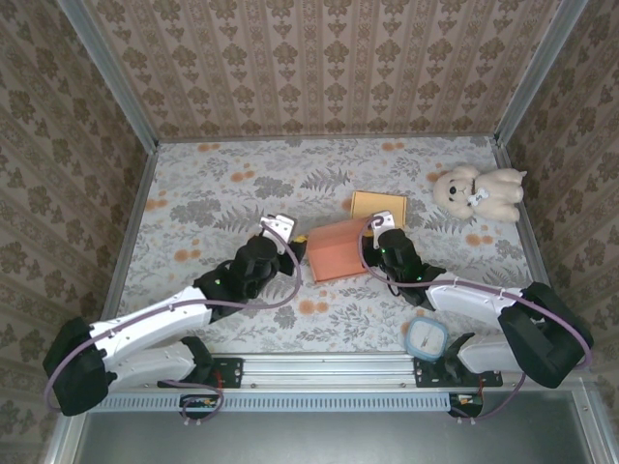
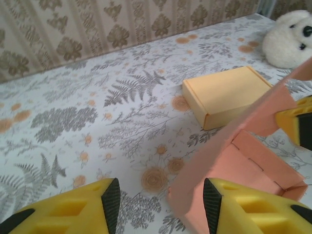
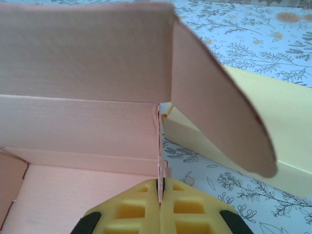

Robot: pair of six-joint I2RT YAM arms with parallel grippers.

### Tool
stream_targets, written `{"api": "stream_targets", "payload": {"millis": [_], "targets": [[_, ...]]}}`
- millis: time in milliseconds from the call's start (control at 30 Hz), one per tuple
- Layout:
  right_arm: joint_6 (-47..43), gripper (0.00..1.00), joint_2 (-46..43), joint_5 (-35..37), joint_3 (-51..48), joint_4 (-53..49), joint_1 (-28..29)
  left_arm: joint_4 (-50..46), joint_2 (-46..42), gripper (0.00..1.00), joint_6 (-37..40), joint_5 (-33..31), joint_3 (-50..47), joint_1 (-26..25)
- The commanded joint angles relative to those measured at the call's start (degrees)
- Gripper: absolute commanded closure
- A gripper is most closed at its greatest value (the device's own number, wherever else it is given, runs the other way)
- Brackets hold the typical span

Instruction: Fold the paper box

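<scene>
The flower-printed table (image 1: 213, 193) is carrying a half-formed pink paper box (image 1: 334, 256), and from overhead an arm is reaching in at each side of it. A flat yellow box (image 1: 379, 205) is lying just beyond the paper box's far right corner. A white plush toy (image 1: 479, 191) is sitting well off to the paper box's far right, and a small blue-rimmed container (image 1: 427, 338) is resting nearer than the paper box, to its right. The right wrist camera is adding detail: the right gripper (image 3: 160, 183) is pressing its yellow pads together on the paper box's thin upright side wall, beside a rounded flap angling outward. The left wrist camera is showing the left gripper (image 2: 161, 200) with fingers parted, gripping nothing, the paper box's corner lying between them.
</scene>
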Motion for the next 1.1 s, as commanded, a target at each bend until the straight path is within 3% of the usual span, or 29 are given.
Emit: {"api": "stream_targets", "payload": {"millis": [0, 100, 233, 467, 767, 1067], "targets": [[0.25, 1.00, -0.29, 1.68, -0.07, 1.07, 0.27, -3.93, -0.11, 0.50, -7.04, 4.77, -0.26, 4.62], [0.11, 1.00, -0.65, 0.82, 0.44, -0.06, 0.37, 0.99, 0.43, 0.51, -7.33, 13.54, -1.93, 6.99], [0.62, 1.00, -1.11, 0.95, 0.80, -1.12, 0.46, 3.41, 0.78, 0.52, -6.54, 17.70, -1.67, 5.31], [3.14, 1.00, -2.34, 4.60, 1.52, -5.50, 0.62, 3.39, 0.34, 0.54, -8.81, 13.01, -4.68, 1.32], [5.64, 0.99, -4.56, 7.62, 1.54, -8.62, 1.13, 6.59, 4.04, 0.55, -11.43, 15.34, -6.46, -1.59], [5.82, 0.99, -4.10, 8.08, 1.89, -8.63, 2.59, 7.42, 10.52, 0.52, -6.50, 8.45, -1.73, -2.19]]}}
